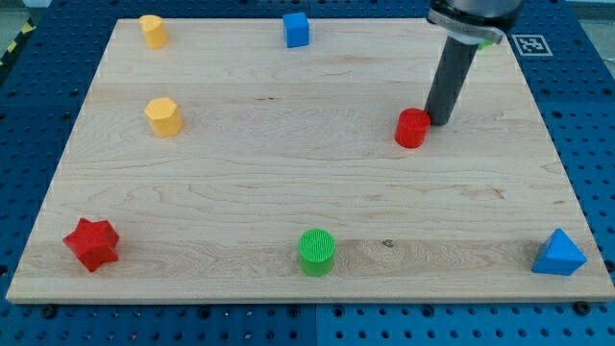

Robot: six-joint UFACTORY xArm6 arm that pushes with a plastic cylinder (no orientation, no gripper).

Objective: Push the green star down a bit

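Observation:
My tip (440, 121) rests on the wooden board (288, 183) in the upper right, just to the right of a red cylinder (412, 128) and almost touching it. Only a small sliver of a green block (491, 41) shows behind the rod's upper end near the board's top edge; its shape cannot be made out because the arm hides most of it. A green cylinder (317, 252) stands at the bottom centre, far from the tip.
A red star (92, 243) sits at the bottom left and a blue triangle (559, 254) at the bottom right. A yellow hexagon (163, 116) is at the left, a yellow block (153, 31) at the top left, and a blue cube (297, 30) at the top centre.

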